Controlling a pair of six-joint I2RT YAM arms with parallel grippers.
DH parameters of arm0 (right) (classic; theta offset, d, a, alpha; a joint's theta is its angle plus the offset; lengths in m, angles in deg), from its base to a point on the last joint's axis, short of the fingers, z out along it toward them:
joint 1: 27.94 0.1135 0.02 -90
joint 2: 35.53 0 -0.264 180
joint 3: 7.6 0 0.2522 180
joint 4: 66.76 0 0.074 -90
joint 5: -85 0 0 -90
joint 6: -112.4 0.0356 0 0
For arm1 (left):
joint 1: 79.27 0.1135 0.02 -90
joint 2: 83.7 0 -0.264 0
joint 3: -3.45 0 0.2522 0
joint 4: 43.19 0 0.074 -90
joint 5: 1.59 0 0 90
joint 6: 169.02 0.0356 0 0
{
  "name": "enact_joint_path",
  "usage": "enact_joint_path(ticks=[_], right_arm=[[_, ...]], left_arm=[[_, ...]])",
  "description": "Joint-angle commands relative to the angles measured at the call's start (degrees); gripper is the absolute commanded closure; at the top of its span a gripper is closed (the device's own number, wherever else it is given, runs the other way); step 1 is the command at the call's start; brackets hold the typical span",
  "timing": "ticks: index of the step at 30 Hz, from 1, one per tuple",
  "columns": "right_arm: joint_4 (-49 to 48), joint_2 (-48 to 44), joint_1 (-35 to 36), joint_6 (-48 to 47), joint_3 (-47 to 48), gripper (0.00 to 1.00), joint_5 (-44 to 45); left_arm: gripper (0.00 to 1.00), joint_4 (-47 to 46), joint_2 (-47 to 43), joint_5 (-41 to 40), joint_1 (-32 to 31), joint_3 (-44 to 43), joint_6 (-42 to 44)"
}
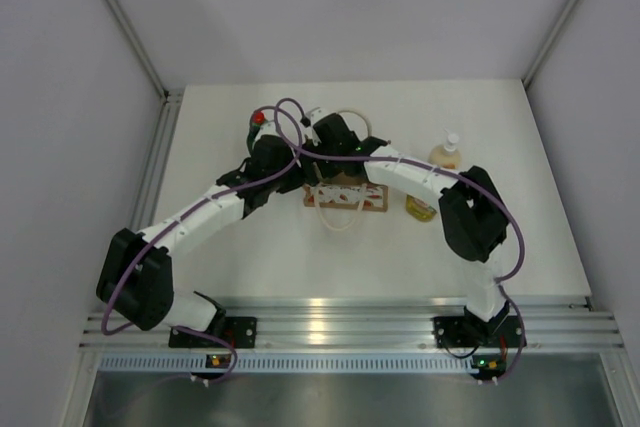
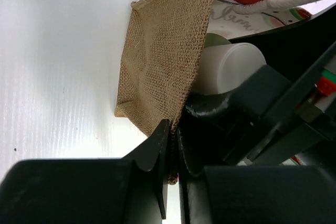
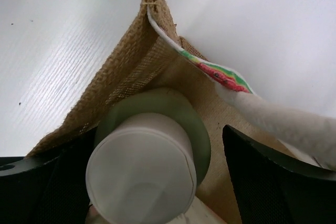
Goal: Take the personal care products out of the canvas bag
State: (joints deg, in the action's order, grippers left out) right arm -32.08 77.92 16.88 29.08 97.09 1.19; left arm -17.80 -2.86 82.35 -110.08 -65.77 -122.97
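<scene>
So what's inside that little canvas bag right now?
One pale grey-green cylinder with a white lid shows in the canvas bag. It and the bag's walls cover the bottom, so whether anything else lies there cannot be seen.

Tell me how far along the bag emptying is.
Done: dark green bottle, cream pump bottle and yellow-green bottle are out on the table. In hand: left tool pinches the canvas bag by its edge; right tool straddles the grey-green cylinder inside, jaws open. Remaining: grip and lift out that cylinder.
</scene>
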Motion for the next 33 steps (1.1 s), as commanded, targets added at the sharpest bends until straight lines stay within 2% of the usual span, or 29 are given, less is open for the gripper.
enact_joint_path(ticks=[1,4,5,8,10,13,14,33], right_arm=[[0.8,1.6,0.2,1.3,1.9,0.14,-0.6],[0.7,2.0,0.1,1.2,1.6,0.28,-1.1],[0.7,2.1,0.1,1.0,1.5,0.4,-1.3],[0.7,1.9,0.1,1.0,1.6,0.59,-1.2],[0.7,1.5,0.1,0.7,1.9,0.65,-1.4],[0.7,0.7,0.0,-0.1,2.4,0.82,-1.7],[0.7,0.5,-0.1,-0.3,2.7,1.0,-1.8],[0.8,-9.6,-1.7,-4.1,4.9,1.0,-2.8]], left_arm=[[1.0,-0.7,-1.4,0.3,-0.6,1.0,-0.8],[1.0,-0.6,-1.6,0.2,-0.6,1.1,-0.8],[1.0,-0.7,-1.7,0.2,-0.6,1.0,-0.8],[1.0,-0.7,-1.6,0.2,-0.6,0.9,-1.1],[1.0,-0.7,-1.6,0.0,-0.6,0.9,-1.3],[1.0,-0.6,-1.6,-0.2,-0.6,1.1,-1.7],[1.0,-0.7,-1.6,-0.4,-0.6,1.1,-1.8],[1.0,-0.5,-1.3,-1.5,-0.6,1.8,-4.0]])
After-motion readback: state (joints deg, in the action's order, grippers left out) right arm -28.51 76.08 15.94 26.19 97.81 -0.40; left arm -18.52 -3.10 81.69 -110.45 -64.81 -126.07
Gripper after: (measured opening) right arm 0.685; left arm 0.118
